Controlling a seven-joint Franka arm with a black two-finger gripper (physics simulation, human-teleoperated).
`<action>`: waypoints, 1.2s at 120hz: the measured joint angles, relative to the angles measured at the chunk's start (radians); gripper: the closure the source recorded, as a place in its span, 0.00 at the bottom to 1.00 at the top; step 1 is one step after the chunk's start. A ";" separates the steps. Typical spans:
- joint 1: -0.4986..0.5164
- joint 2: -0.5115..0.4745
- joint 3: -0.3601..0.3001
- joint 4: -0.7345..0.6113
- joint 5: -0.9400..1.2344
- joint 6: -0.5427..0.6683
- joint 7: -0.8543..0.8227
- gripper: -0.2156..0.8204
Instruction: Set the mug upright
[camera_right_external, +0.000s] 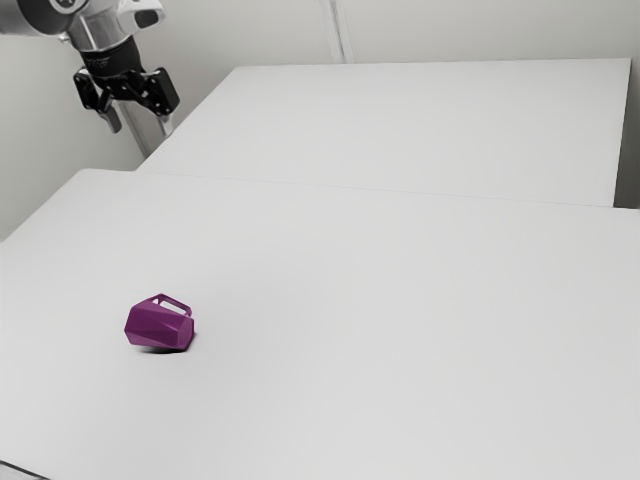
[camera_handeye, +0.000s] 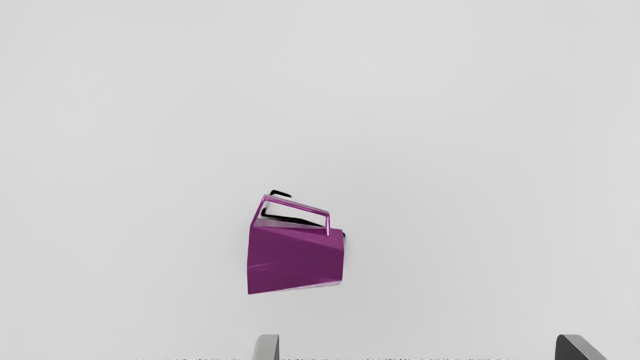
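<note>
Two grey fingers (camera_right_external: 114, 121) of the black gripper (camera_right_external: 139, 125) hung in the air in the exterior view, in the upper part toward the exterior view's left, spread apart and pointing downward, with nothing held between them. The arm (camera_right_external: 100, 32) came in above them. The purple mug (camera_right_external: 158, 328) lay on its side on the white table (camera_right_external: 400, 300), well apart from the fingers and lower than they were. Its handle (camera_right_external: 176, 303) was on the upper side of its body, and its narrower, closed end faced the exterior view's right. Past the table was another white surface (camera_right_external: 430, 130).

Both fingertips showed in the wrist view, wide apart, with neither one touching the mug. It lay out ahead of the tips, much nearer the paler finger (camera_handeye: 267, 349) than the darker finger (camera_handeye: 570, 349). Its wider end was on the paler finger's side, and its narrower end pointed across toward the darker finger's side. The handle ran along the side of the body farther from the fingers, slightly aslant, with dark shadow (camera_handeye: 292, 219) showing through its opening.
</note>
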 joint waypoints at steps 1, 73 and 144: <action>0.000 -0.001 0.000 0.000 -0.003 -0.001 0.000 0.21; 0.273 -0.029 0.149 -0.627 -0.615 0.321 0.250 0.21; 0.446 0.126 0.151 -0.729 -0.854 0.372 0.718 0.21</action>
